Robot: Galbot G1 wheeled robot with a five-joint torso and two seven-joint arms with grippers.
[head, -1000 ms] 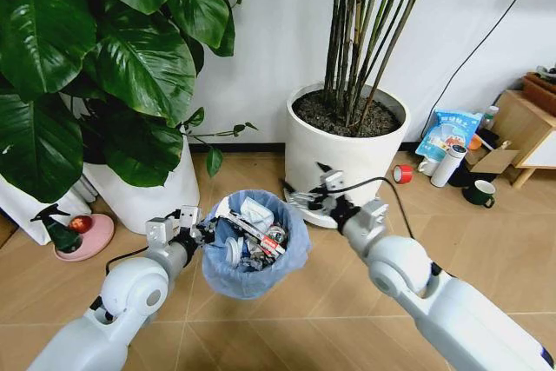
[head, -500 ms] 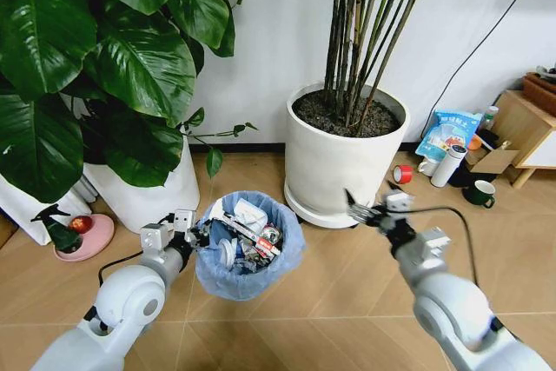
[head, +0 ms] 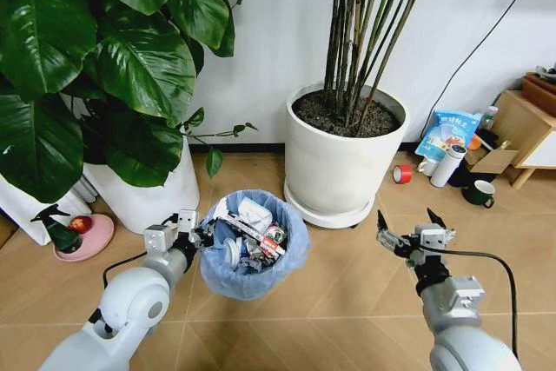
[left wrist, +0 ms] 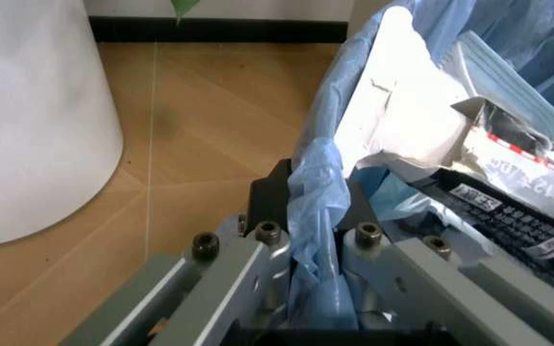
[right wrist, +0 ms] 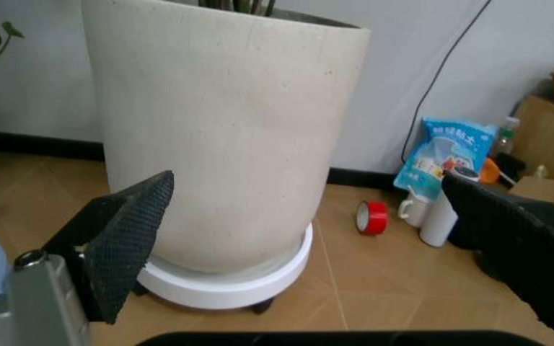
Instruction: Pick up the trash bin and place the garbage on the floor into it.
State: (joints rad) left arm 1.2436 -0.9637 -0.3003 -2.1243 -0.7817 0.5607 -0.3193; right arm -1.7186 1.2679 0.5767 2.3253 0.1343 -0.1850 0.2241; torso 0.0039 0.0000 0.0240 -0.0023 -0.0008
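The trash bin [head: 256, 267], lined with a crinkly light-blue bag, hangs just above the wooden floor [head: 347, 288]. My left gripper [head: 199, 232] is shut on its near-left rim. In the left wrist view the fingers [left wrist: 257, 238] clamp the bag's folded edge [left wrist: 317, 194]. Garbage [head: 252, 234] fills the bin: a white tissue [left wrist: 402, 108], a pale-blue face mask [left wrist: 508, 86] and a dark wrapper [left wrist: 513, 213]. My right gripper [head: 408, 223] floats open and empty to the right of the bin. Its black pads [right wrist: 128, 231] stand wide apart, facing the big pot.
A big white pot [head: 346, 158] with tall stems stands behind the bin, and a leafy plant's pot [head: 148, 193] stands at the left. A pink dish [head: 82, 236] lies far left. A red tape roll [head: 402, 174], white bottle [head: 448, 165], dark mug [head: 479, 192] and wooden furniture [head: 530, 123] are at the right.
My right arm has drawn away from the bin's right rim, moving right and back toward me, with the gripper open. The left gripper and bin have barely shifted.
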